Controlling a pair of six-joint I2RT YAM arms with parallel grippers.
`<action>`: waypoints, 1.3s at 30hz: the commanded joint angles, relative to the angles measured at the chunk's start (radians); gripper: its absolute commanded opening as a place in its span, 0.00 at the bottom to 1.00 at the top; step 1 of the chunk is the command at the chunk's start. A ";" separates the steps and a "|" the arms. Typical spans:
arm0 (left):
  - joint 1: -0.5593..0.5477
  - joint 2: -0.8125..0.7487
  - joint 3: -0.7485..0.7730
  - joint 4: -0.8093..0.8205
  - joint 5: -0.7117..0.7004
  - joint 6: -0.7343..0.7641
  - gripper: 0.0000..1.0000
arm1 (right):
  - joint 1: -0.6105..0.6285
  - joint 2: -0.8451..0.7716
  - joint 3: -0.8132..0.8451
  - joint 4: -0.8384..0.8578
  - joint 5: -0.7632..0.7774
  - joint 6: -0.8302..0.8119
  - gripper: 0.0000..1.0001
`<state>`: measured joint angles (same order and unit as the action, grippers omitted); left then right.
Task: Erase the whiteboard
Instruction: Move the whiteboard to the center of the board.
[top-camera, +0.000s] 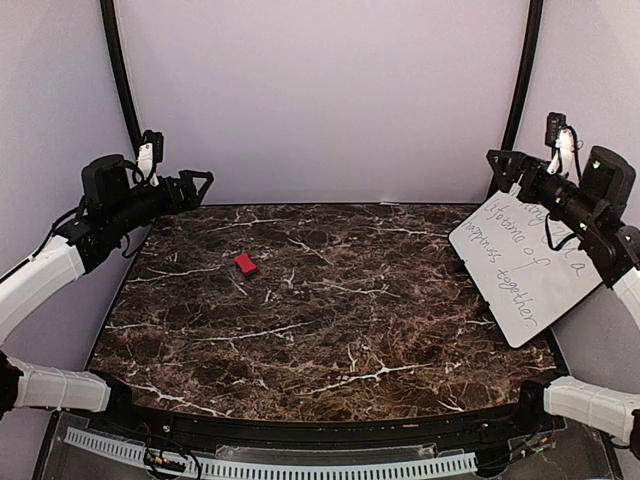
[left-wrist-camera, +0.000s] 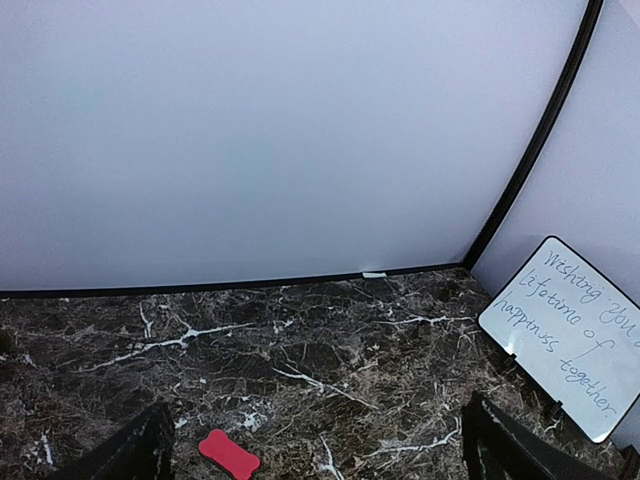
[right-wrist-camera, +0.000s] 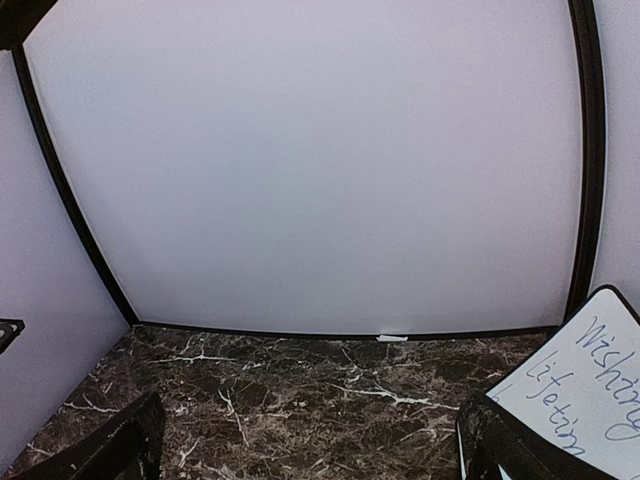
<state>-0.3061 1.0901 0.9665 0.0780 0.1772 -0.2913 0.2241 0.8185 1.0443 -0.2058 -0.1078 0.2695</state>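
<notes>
Top: left gripper (top-camera: 203, 184) and right gripper (top-camera: 497, 163) released wide, empty, above the table (top-camera: 330, 330); written-on whiteboard (top-camera: 525, 270) tilted at table's right edge, red eraser (top-camera: 245, 263) left of centre. Left wrist: whiteboard far right, eraser at bottom. Right wrist: whiteboard corner lower right.

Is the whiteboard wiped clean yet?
No, the whiteboard bears handwritten words across its face, and the red eraser lies on the table, far from it.
</notes>
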 joint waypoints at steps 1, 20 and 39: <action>-0.004 -0.006 0.020 0.005 0.007 -0.002 0.99 | -0.005 -0.027 -0.004 0.059 -0.014 0.000 0.99; -0.004 -0.005 -0.020 0.017 0.015 -0.018 0.99 | -0.005 0.016 -0.032 0.029 0.030 -0.071 0.99; -0.004 0.064 -0.034 -0.008 0.035 -0.043 0.99 | 0.119 0.330 -0.095 0.039 0.457 0.283 0.95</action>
<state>-0.3061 1.1595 0.9581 0.0547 0.2005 -0.3233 0.2890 1.0992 0.9535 -0.2008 0.1635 0.4362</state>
